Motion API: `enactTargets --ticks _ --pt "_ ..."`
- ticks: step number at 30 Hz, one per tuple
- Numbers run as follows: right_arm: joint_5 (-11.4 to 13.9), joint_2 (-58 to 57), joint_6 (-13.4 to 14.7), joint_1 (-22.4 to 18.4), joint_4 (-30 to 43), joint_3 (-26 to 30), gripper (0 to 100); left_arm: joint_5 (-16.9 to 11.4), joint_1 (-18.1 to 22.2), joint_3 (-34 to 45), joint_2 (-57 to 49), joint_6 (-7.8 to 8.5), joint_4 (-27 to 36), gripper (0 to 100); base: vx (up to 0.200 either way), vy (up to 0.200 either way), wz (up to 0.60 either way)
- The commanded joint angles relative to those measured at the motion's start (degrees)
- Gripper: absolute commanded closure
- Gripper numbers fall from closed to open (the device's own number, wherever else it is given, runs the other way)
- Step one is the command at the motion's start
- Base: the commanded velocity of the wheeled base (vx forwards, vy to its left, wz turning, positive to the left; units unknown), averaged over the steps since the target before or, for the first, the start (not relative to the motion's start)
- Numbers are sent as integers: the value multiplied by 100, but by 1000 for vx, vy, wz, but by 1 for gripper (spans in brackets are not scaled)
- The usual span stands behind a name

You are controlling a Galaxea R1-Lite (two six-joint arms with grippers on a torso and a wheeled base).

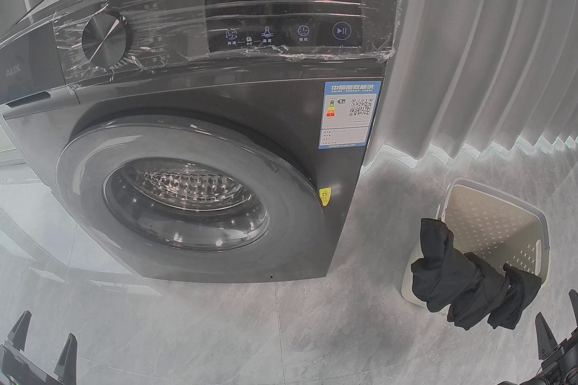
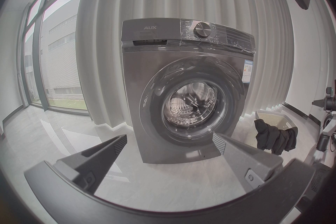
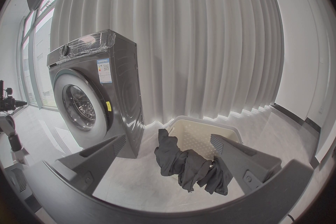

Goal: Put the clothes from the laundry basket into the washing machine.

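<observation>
Clothes (image 1: 466, 283): one dark bundle, black fabric, draped over the near rim of the laundry basket (image 1: 513, 192), part hanging outside down to the floor (image 1: 337, 338). Basket is pale plastic w/ perforated walls and sits on the floor right of the washing machine (image 1: 289, 103), near its front corner but not touching, curtain (image 1: 481, 43) just behind it.

Washing machine is a dark grey front-loader. Round door (image 1: 186, 203) looks shut, steel drum visible thru the glass. Ctrl panel up top has a knob (image 1: 105, 40) and is wrapped in clear plastic film. Label stickers on the front at upper right.

Left gripper (image 1: 47, 327) is low, in front of the machine and toward its left side, well apart from it. Fingers spread wide, nothing between them. Left wrist view looks straight at the door between the two fingers.

Right gripper (image 1: 555, 305) is low on the right, well short of the basket and the hanging bundle, not touching it. Fingers spread too, empty. In the right wrist view the clothes lie between and beyond the fingertips.
</observation>
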Motion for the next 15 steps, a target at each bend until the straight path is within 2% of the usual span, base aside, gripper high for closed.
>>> enactTargets --ticks 1,4,8,13,15 --pt "2 -50 -1 6 -1 101 0 4 -4 101 -84 -6 0 0 0 0 0" --pt "2 -50 -1 -3 -1 101 0 4 -4 101 -84 -6 -9 0 0 0 0" --pt "2 -50 -1 6 -1 101 0 4 -4 101 -84 11 0 0 -200 0 0" --pt "2 -50 -1 -3 -1 101 0 4 5 101 -84 20 0 0 0 0 0" --pt "2 -50 -1 6 -1 101 0 4 5 101 -84 -33 -9 0 0 0 0"
